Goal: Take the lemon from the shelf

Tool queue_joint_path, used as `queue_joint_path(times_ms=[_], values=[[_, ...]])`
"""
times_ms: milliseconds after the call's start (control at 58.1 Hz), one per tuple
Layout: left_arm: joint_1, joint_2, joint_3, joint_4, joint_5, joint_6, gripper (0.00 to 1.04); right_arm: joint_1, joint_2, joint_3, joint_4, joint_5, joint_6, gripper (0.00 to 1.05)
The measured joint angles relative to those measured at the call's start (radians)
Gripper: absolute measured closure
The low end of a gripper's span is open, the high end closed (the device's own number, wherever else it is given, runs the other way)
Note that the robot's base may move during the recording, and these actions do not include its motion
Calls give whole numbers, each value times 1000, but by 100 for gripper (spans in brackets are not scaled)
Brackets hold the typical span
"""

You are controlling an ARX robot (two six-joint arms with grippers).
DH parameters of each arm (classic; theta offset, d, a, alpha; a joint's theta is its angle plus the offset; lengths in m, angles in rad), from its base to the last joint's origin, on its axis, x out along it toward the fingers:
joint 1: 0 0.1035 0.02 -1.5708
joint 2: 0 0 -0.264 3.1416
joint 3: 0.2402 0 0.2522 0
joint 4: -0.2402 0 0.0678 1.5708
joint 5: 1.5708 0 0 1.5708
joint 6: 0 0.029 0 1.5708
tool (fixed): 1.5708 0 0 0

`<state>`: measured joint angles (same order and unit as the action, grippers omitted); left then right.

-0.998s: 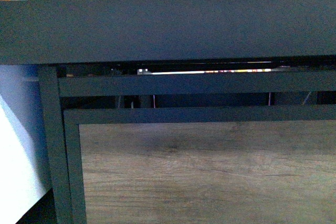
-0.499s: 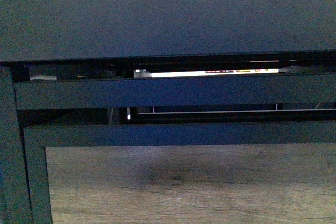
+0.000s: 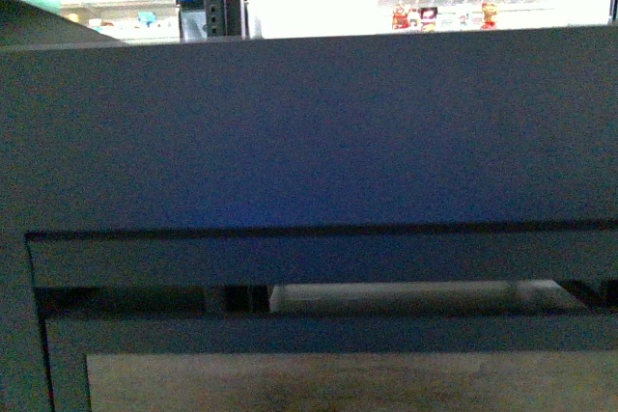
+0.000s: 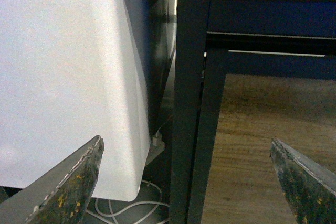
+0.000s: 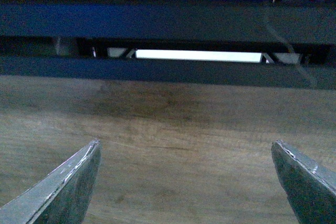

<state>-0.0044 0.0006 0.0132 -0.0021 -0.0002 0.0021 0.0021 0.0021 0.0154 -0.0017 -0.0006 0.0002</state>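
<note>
Bright shop aisles show at 12 o'clock over the black shelf, where the lemon lies unseen, probably above both the left gripper and right gripper, whose jaws gape wide and empty.

All 3 views face the shelf close up, sharing its wood-grain front panel.

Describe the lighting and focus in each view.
Front view: the shelf is dim and bluish against a blown-out white background. Left wrist view: the white panel glares, and the left tool is fairly sharp at its tips. Right wrist view: dark overall, wood-grain panel soft, bright slots overexposed, right tool out of focus.
</note>
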Motion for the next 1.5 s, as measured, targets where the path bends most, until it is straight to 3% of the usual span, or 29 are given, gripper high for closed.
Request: queue_joint_path(times_ms=[1497], values=[[0, 0, 0, 0, 0, 0, 8, 0, 0, 0, 0, 0, 0, 7]])
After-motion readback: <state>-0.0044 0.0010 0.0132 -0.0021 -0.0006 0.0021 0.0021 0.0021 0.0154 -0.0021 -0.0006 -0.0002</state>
